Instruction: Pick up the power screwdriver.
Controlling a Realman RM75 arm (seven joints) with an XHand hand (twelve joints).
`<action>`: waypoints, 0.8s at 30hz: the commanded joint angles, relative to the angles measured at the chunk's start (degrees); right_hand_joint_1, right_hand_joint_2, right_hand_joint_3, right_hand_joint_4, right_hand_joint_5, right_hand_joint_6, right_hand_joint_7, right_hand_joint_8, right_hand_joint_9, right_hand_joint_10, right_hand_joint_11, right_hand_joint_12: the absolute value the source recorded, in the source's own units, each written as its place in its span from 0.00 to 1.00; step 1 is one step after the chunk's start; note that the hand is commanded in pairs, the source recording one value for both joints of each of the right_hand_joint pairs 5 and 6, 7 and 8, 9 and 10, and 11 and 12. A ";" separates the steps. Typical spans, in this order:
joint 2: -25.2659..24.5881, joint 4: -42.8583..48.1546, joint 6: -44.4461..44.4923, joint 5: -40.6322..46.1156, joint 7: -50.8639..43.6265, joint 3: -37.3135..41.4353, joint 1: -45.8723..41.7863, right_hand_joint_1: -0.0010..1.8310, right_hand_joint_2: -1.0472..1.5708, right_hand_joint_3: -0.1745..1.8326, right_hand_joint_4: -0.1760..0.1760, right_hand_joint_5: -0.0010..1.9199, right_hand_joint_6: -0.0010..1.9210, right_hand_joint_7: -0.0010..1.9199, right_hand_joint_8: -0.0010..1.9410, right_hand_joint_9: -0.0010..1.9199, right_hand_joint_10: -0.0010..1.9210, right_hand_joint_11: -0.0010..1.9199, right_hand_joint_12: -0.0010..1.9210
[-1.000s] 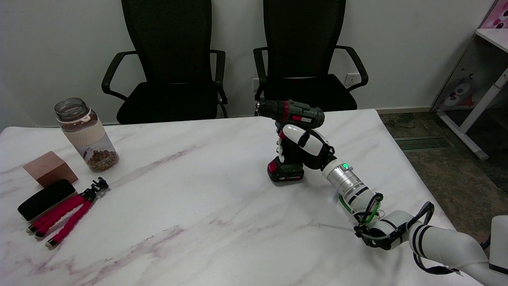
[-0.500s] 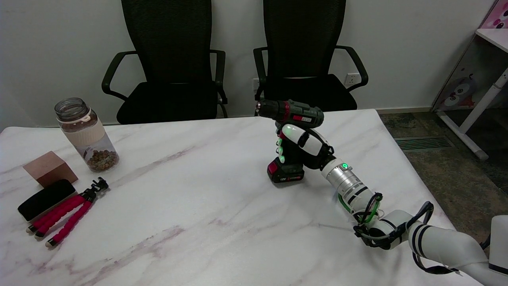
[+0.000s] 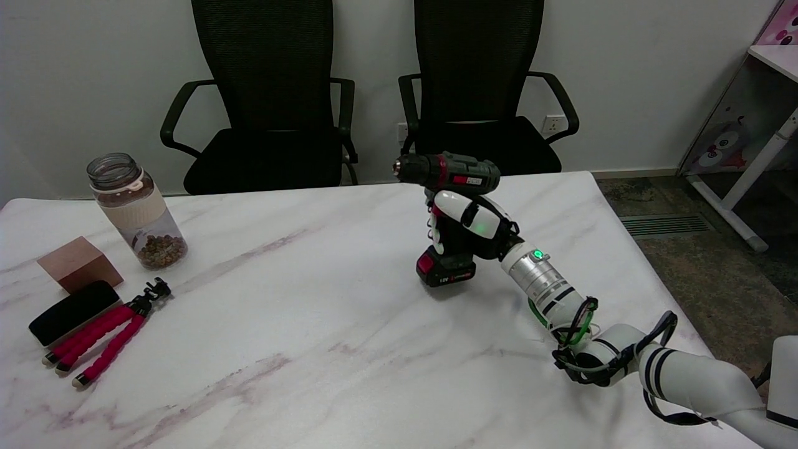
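Observation:
The power screwdriver (image 3: 450, 173) is dark green and black with red trim and a red-and-black battery foot (image 3: 445, 273). It stands upright on the white marble table (image 3: 299, 324), right of centre, chuck pointing left. My right hand (image 3: 469, 221) is wrapped around its handle below the motor body, fingers curled round the grip. The handle itself is mostly hidden by the hand. The battery foot sits low by the tabletop; I cannot tell whether it still touches.
At the left stand a glass jar (image 3: 135, 212) of brown pellets, a wooden block (image 3: 78, 264), a black case (image 3: 70, 312) and a red-legged mini tripod (image 3: 106, 342). Two black office chairs (image 3: 268, 93) stand behind the far edge. The table's right edge runs near my forearm (image 3: 548, 293).
The hand with the screwdriver has shifted a little left and up; the tool has tipped slightly toward its chuck. Green lights on the fingers came on, then mostly faded.

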 commanded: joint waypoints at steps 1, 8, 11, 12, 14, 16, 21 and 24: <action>0.40 -1.85 -0.68 -1.73 -1.64 1.16 1.85 0.53 0.76 0.49 1.00 1.00 1.00 1.00 0.99 1.00 1.00 1.00 1.00; 0.40 -2.20 -0.17 -1.22 -1.64 1.16 3.04 0.51 0.57 0.48 1.00 1.00 1.00 1.00 0.99 1.00 1.00 1.00 1.00; 0.31 -2.20 0.22 -1.14 -1.33 1.16 3.68 0.49 0.55 0.48 1.00 1.00 1.00 1.00 0.99 1.00 1.00 1.00 1.00; 0.31 -2.20 0.41 -1.14 -1.21 1.16 3.92 0.49 0.54 0.49 1.00 1.00 1.00 1.00 0.99 1.00 1.00 1.00 1.00; 0.31 -2.20 0.83 -1.14 -1.20 1.16 4.78 0.49 0.53 0.48 1.00 1.00 1.00 1.00 0.99 1.00 1.00 1.00 1.00; 0.31 -2.18 1.35 -1.14 -1.39 1.27 5.65 0.49 0.53 0.47 1.00 1.00 1.00 1.00 0.99 1.00 1.00 1.00 1.00; 0.20 -1.66 2.13 -1.50 -1.55 1.42 8.19 0.49 0.52 0.42 1.00 1.00 1.00 1.00 0.99 1.00 1.00 1.00 1.00; 0.05 -1.50 2.50 -1.57 -1.55 1.42 9.60 0.49 0.54 0.40 1.00 1.00 1.00 1.00 0.99 1.00 1.00 1.00 1.00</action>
